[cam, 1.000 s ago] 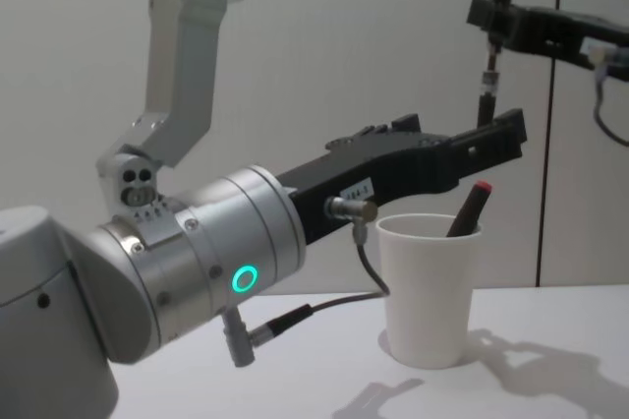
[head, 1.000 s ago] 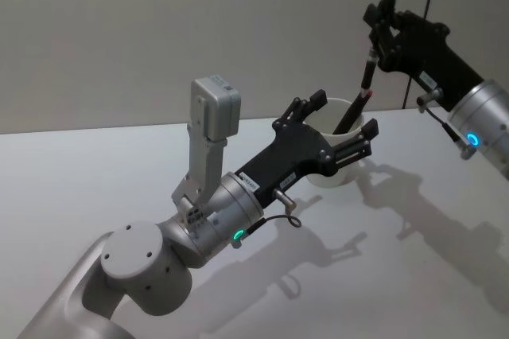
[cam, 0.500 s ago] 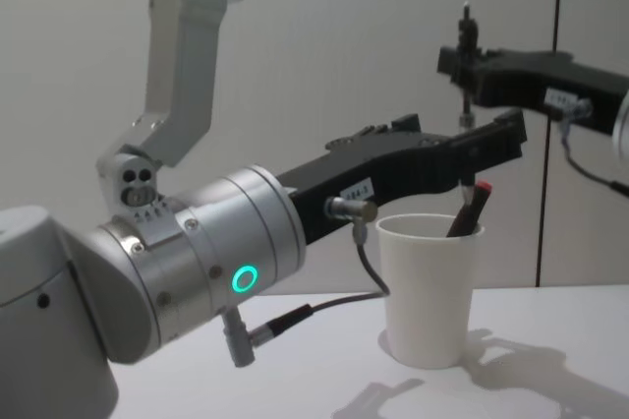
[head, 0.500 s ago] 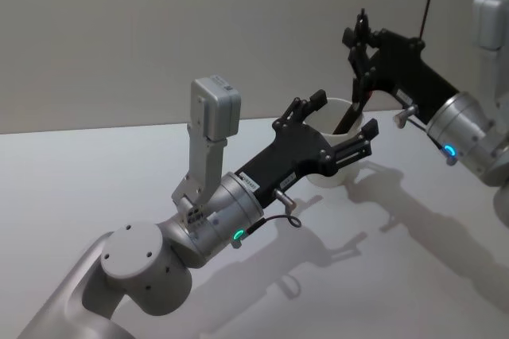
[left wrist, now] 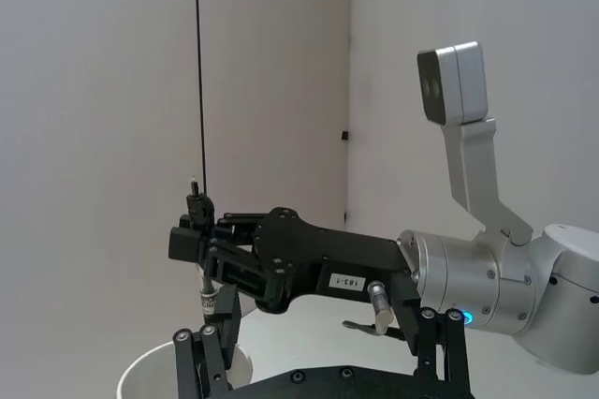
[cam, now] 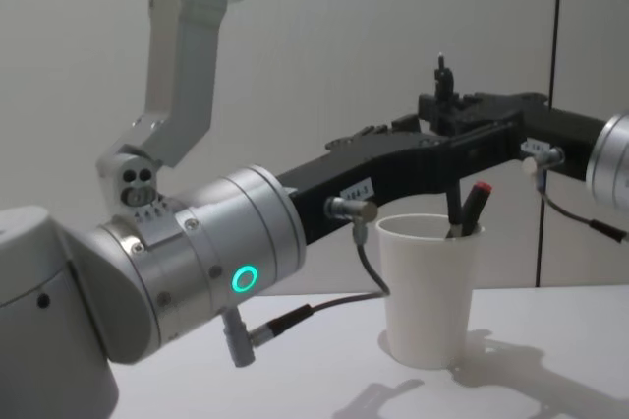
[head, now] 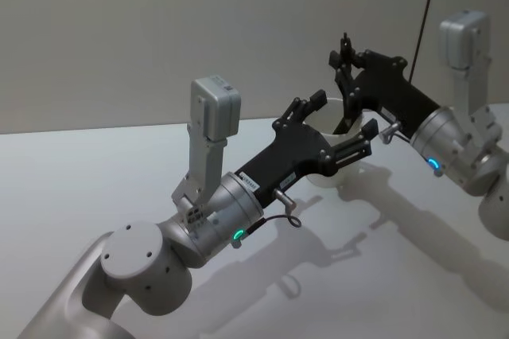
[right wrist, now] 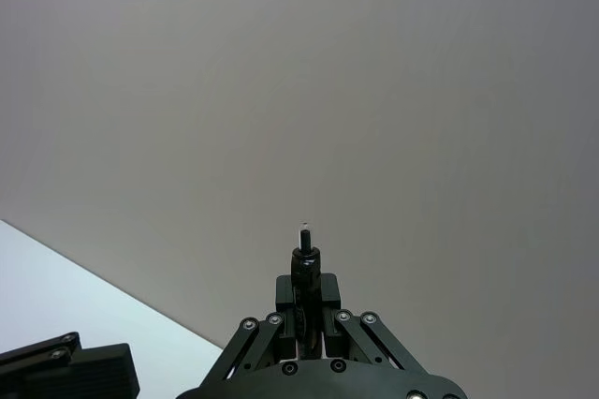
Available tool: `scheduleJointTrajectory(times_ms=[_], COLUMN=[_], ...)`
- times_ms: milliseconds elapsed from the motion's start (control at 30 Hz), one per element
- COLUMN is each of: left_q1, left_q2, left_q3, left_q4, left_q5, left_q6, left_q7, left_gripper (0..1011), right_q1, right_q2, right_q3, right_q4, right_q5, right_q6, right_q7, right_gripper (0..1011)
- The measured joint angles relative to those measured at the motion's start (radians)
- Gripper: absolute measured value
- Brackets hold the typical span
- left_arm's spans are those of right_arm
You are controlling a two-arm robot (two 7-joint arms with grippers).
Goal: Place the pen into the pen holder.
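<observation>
Change: right gripper (head: 343, 76) has come down and toward the cup since a second ago; the pen (cam: 444, 80) it carries is now lower, its lower end inside the cup mouth in the chest view.
Right gripper: above the pen holder (cam: 428, 286), fingers (right wrist: 301, 310) together and clamped on the pen shaft; pen top pokes up past the fingers in the right wrist view.
Pen: near upright, held between the right fingers, upper tip above them, lower part running down below them into the cup opening; exact depth cannot be told.
Pen holder: white paper cup standing upright on the bench (head: 95, 172), directly below the right fingers and lower than the left fingers.
Second pen (cam: 473, 205): dark with a red end, already in the cup, leaning against the rim, just beside the held pen's lower end.
Left gripper (head: 342, 128): reaches forward above cup-rim height, fingers (head: 306, 105) apart, both above the rim; not touching the cup wall.
Left wrist view: cup rim (left wrist: 154, 366) at the lower left, partly behind the left-hand finger, right gripper and pen just beyond and above it.
Bench: pale, carries the cup, arm shadows fall across it.
</observation>
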Motion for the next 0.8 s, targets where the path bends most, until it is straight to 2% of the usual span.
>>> scheduleJointTrajectory(times_ms=[100, 133, 233, 333, 367, 467, 500, 600, 633, 667, 700, 800], left_q1=[0.0, 0.0, 0.0, 0.0, 0.0, 0.0, 0.0, 0.0, 0.0, 0.0, 0.0, 0.0], left_q2=[0.0, 0.0, 0.0, 0.0, 0.0, 0.0, 0.0, 0.0, 0.0, 0.0, 0.0, 0.0], left_q3=[0.0, 0.0, 0.0, 0.0, 0.0, 0.0, 0.0, 0.0, 0.0, 0.0, 0.0, 0.0], left_q4=[0.0, 0.0, 0.0, 0.0, 0.0, 0.0, 0.0, 0.0, 0.0, 0.0, 0.0, 0.0], left_q5=[0.0, 0.0, 0.0, 0.0, 0.0, 0.0, 0.0, 0.0, 0.0, 0.0, 0.0, 0.0], left_q6=[0.0, 0.0, 0.0, 0.0, 0.0, 0.0, 0.0, 0.0, 0.0, 0.0, 0.0, 0.0], left_q7=[0.0, 0.0, 0.0, 0.0, 0.0, 0.0, 0.0, 0.0, 0.0, 0.0, 0.0, 0.0], left_gripper=[1001, 1001, 1001, 1001, 1001, 1001, 1001, 1001, 1001, 1001, 1001, 1001], right_q1=[0.002, 0.002, 0.004, 0.004, 0.005, 0.006, 0.006, 0.006, 0.006, 0.007, 0.007, 0.007], right_q2=[-0.002, -0.003, -0.006, -0.007, -0.007, -0.008, -0.009, -0.009, -0.01, -0.01, -0.01, -0.011], right_q3=[-0.003, -0.004, -0.006, -0.007, -0.008, -0.009, -0.01, -0.01, -0.01, -0.011, -0.011, -0.011], right_q4=[0.009, 0.011, 0.02, 0.025, 0.027, 0.03, 0.031, 0.034, 0.035, 0.036, 0.036, 0.037], right_q5=[-0.007, -0.009, -0.016, -0.019, -0.021, -0.023, -0.024, -0.026, -0.027, -0.028, -0.028, -0.029], right_q6=[-0.004, -0.005, -0.007, -0.009, -0.01, -0.011, -0.011, -0.012, -0.012, -0.013, -0.013, -0.013], right_q7=[0.0, 0.001, 0.001, 0.001, 0.001, 0.002, 0.002, 0.002, 0.002, 0.002, 0.002, 0.002], right_gripper=[181, 230, 284, 401, 401, 512, 512, 657, 657, 714, 714, 814])
